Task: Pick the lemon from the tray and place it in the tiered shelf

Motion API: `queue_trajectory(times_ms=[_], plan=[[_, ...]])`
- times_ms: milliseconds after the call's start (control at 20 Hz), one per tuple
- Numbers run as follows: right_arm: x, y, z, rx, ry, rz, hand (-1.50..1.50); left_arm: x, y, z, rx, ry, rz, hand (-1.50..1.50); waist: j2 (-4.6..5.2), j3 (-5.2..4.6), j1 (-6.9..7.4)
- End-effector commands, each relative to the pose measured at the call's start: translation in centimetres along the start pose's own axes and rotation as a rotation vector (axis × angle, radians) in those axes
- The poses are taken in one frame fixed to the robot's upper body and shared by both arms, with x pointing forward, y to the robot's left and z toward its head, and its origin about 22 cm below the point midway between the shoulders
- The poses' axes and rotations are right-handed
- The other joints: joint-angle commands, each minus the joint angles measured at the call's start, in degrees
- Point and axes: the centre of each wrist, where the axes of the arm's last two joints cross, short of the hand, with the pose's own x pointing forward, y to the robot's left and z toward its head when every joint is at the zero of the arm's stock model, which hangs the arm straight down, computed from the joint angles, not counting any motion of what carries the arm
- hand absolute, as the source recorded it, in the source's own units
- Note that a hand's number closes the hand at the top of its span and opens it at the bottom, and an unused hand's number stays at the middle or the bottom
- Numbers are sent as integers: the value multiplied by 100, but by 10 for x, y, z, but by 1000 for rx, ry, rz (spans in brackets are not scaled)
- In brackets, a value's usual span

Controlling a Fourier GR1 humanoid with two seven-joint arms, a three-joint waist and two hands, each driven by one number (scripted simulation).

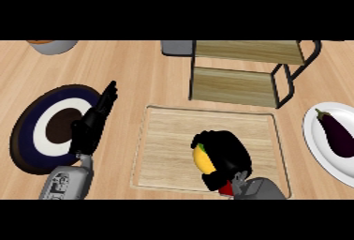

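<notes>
One lemon point(201, 158) over wooden tray point(173, 140)

A light wooden counter point(138, 70) fills the view, its grain running front to back under even light. A dark blue plate point(27, 136) with white and brown rings lies at the left, a white plate point(314, 140) holding an eggplant point(337, 135) at the right, and a grey bowl point(52, 46) at the far left edge.
</notes>
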Motion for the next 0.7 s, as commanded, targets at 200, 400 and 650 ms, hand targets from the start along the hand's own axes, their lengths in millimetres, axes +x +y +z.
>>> queue_trajectory(times_ms=[200, 400, 650], plan=[[0, 11, 0, -54, -49, 61, 150, -11, -11, 20, 4, -13, -1, 0, 3, 1, 8], [41, 24, 0, -116, 92, -19, 150, -4, -5, 11, -3, -17, -24, 0, 5, 0, 60], [61, 36, -2, -227, 357, -176, 150, -3, -3, 2, -33, -10, 3, 0, 31, -4, 242]])
